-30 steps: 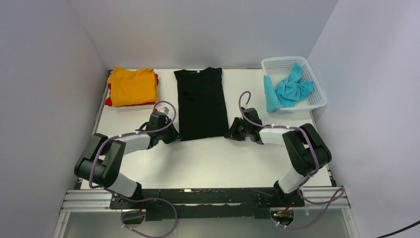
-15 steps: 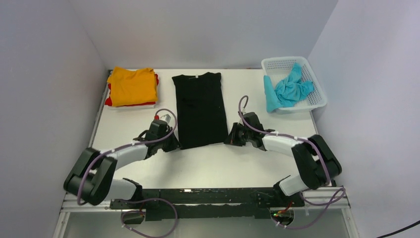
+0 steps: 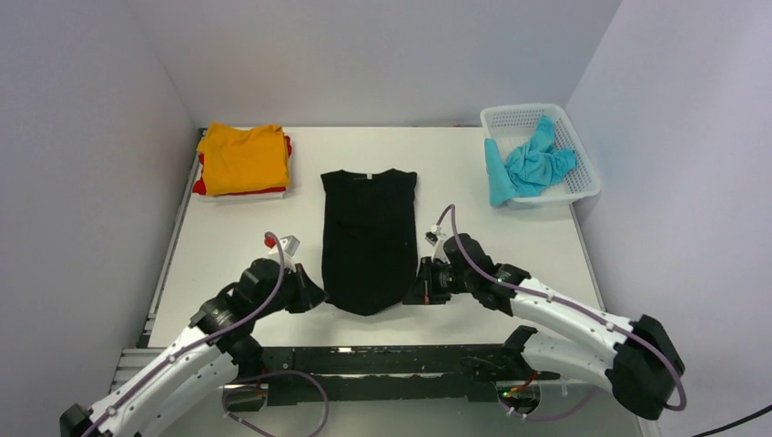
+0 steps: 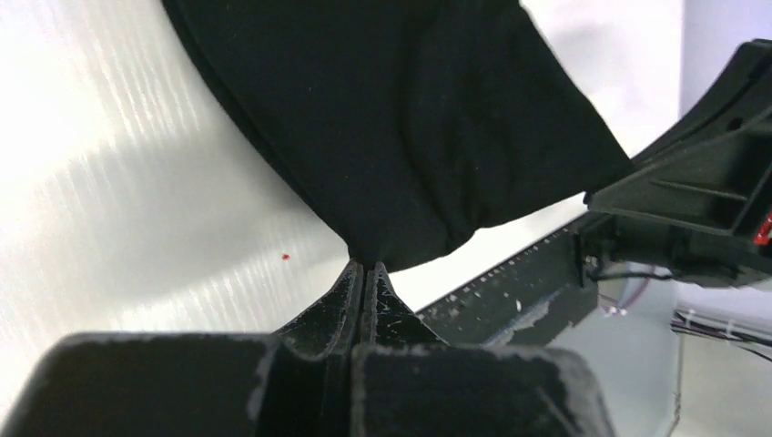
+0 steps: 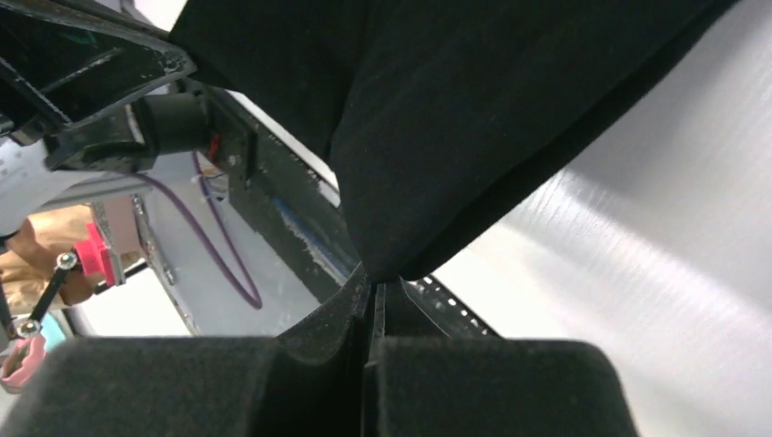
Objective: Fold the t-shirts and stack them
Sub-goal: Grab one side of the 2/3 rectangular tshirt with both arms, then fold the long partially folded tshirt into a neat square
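Black cloth lies lengthwise down the middle of the white table (image 3: 237, 237): the black t-shirt (image 3: 369, 228), laid out as a narrow strip with its collar toward the far wall and its hem toward the arms; the near edge sags in a curve between the two grippers, close to the table's near edge. The left gripper (image 3: 312, 297) has its fingers pinched together on the shirt's near left corner; from its wrist camera the fingertips (image 4: 350, 291) meet with a tuck of black fabric caught between them. The right gripper (image 3: 416, 293) does the same at the near right corner, fingers closed on the cloth, the fabric drawn up taut from the pinch. Both arms reach low over the table, one from each side. At the far left corner sits a stack, the orange t-shirt (image 3: 244, 157) on top and the red t-shirt (image 3: 202, 188) edging out beneath it; well apart at the far right, the turquoise t-shirt (image 3: 533, 164) lies crumpled in a white lattice basket (image 3: 583, 187), one end draped over its rim.
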### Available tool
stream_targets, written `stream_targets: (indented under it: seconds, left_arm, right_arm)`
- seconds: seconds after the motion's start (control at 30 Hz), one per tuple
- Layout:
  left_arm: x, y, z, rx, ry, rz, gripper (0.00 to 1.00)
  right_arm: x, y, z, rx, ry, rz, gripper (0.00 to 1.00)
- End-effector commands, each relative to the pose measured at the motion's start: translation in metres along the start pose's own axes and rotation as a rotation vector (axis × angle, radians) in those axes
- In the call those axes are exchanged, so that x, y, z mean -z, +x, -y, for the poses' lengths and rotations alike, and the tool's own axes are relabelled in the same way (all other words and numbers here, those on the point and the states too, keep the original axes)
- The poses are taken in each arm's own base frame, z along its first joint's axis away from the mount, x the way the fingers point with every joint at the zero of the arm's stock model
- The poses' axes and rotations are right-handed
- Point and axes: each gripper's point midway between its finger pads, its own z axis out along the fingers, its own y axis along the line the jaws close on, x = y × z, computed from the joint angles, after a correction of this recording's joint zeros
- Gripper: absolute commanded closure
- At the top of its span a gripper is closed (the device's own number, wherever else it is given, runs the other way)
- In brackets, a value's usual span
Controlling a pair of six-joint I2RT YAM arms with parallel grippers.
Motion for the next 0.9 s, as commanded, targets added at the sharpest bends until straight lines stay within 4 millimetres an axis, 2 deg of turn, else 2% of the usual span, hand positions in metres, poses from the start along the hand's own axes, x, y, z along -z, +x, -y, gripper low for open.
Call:
stream_targets:
  seconds: [0.0, 0.13, 0.23, 0.33, 0.43, 0.57, 0.67, 0.77, 0.87]
  left_arm:
    - [0.025, -0.002, 0.012, 0.033, 0.028, 0.019, 1.0]
    - [0.035, -0.034, 0.036, -0.009, 0.1, 0.142, 1.0]
    - [0.039, -0.069, 0.05, -0.017, 0.107, 0.273, 1.0]
    - [0.044, -0.105, 0.057, -0.041, 0.056, 0.391, 1.0]
    - [0.049, -0.137, 0.061, -0.056, -0.018, 0.477, 1.0]
    - [0.043, -0.166, 0.068, -0.089, -0.063, 0.528, 1.0]
    - [0.036, -0.189, 0.064, -0.078, -0.112, 0.548, 1.0]
    - [0.036, -0.218, 0.063, -0.073, -0.115, 0.611, 1.0]
    - [0.028, -0.236, 0.058, -0.08, -0.137, 0.617, 1.0]
  right_arm:
    - [0.028, -0.006, -0.035, -0.004, -0.062, 0.011, 1.0]
    - [0.042, -0.029, -0.04, 0.057, -0.005, 0.092, 1.0]
    - [0.051, -0.057, -0.038, 0.094, 0.081, 0.189, 1.0]
    - [0.061, -0.088, -0.048, 0.127, 0.095, 0.305, 1.0]
    - [0.071, -0.118, -0.056, 0.127, 0.096, 0.405, 1.0]
    - [0.078, -0.152, -0.054, 0.102, 0.133, 0.482, 1.0]
    - [0.08, -0.178, -0.052, 0.086, 0.125, 0.521, 1.0]
    - [0.076, -0.204, -0.045, 0.084, 0.132, 0.528, 1.0]
    - [0.071, -0.226, -0.041, 0.097, 0.145, 0.532, 1.0]
